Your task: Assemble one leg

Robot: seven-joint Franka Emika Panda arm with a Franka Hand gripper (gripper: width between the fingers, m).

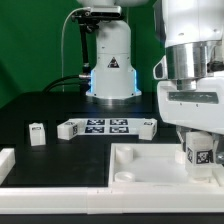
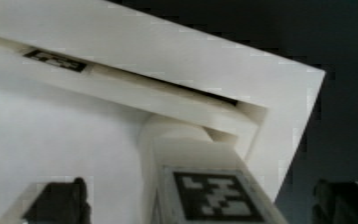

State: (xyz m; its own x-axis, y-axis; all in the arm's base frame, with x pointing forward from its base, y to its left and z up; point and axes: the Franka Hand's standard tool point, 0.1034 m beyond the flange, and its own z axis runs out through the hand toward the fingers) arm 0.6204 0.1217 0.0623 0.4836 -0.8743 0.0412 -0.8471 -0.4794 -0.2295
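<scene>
A leg [image 1: 200, 152], a stubby white block with a square tag, stands upright at the near right corner of the large white square panel [image 1: 150, 168]. My gripper [image 1: 200, 148] hangs over it, with the leg between the fingers. In the wrist view the leg [image 2: 211, 185] runs from the panel's corner [image 2: 87, 130] towards the camera. The dark fingers [image 2: 55, 200] stand on either side of it with a gap showing on both sides. My gripper [image 2: 202, 205] is open.
The marker board [image 1: 100, 127] lies across the middle of the table. One loose leg [image 1: 38, 132] stands off its end at the exterior view's left, another [image 1: 147, 125] at its other end. A white part [image 1: 6, 160] lies at the exterior view's left edge. The arm's base [image 1: 110, 70] stands behind.
</scene>
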